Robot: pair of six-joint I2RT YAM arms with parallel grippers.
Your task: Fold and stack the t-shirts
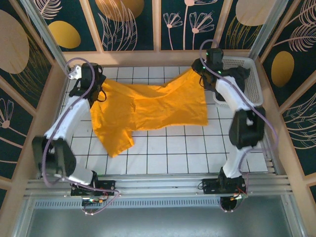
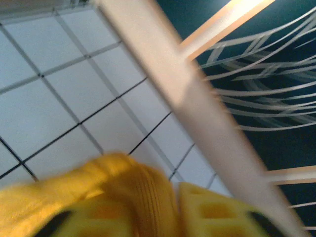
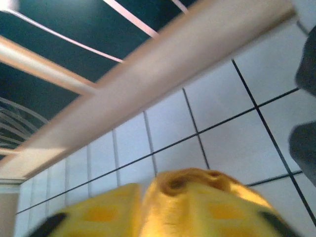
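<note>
The orange-yellow t-shirt (image 1: 148,108) lies spread across the white tiled table, wrinkled, with one sleeve hanging toward the near left. My left gripper (image 1: 98,89) is at its far left corner and my right gripper (image 1: 200,74) at its far right corner, both well above the tiles. In the left wrist view a ribbed hem of the t-shirt (image 2: 133,187) bunches between my left gripper's (image 2: 158,217) parted yellow fingers (image 2: 217,212). In the right wrist view the t-shirt (image 3: 197,192) drapes over one side of my right gripper (image 3: 148,212), beside a bare finger (image 3: 98,212). Both views are blurred.
A white lattice basket (image 1: 253,86) stands at the far right behind the right arm, with a dark mass (image 1: 238,74) in it that I cannot make out. A wooden rail (image 1: 158,57) and patterned panels close the back. Bare tiles (image 1: 177,153) lie near the arm bases.
</note>
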